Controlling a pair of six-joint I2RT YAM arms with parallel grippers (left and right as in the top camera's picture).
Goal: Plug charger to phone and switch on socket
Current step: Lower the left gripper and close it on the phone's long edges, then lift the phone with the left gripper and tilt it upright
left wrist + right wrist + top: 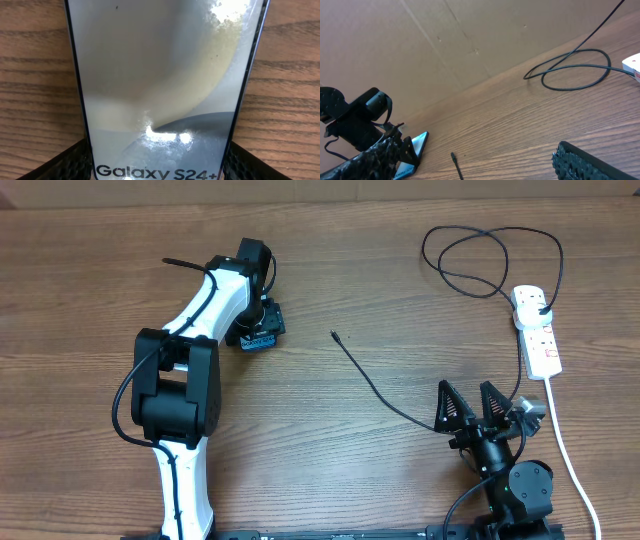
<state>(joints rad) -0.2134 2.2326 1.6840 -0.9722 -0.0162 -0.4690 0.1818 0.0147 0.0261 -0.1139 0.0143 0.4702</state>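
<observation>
The phone (263, 340) box lies on the wooden table at the left, its printed top reading "Galaxy S24+" in the left wrist view (160, 75). My left gripper (262, 328) is over it, with a finger pressed against each long edge (157, 167). The black charger cable (380, 390) runs from its free tip (334, 335) past my right gripper (470, 405), then loops up to its plug (537, 301) in the white power strip (543, 350). My right gripper (475, 170) is open and empty. The cable tip (454, 157) lies on the table in front of it, with the phone (419, 142) box beyond.
The strip's thick white cord (565, 450) runs down the right side to the front edge. The cable's loose loops (575, 70) lie at the far right. A brown cardboard wall (445, 45) stands behind the table.
</observation>
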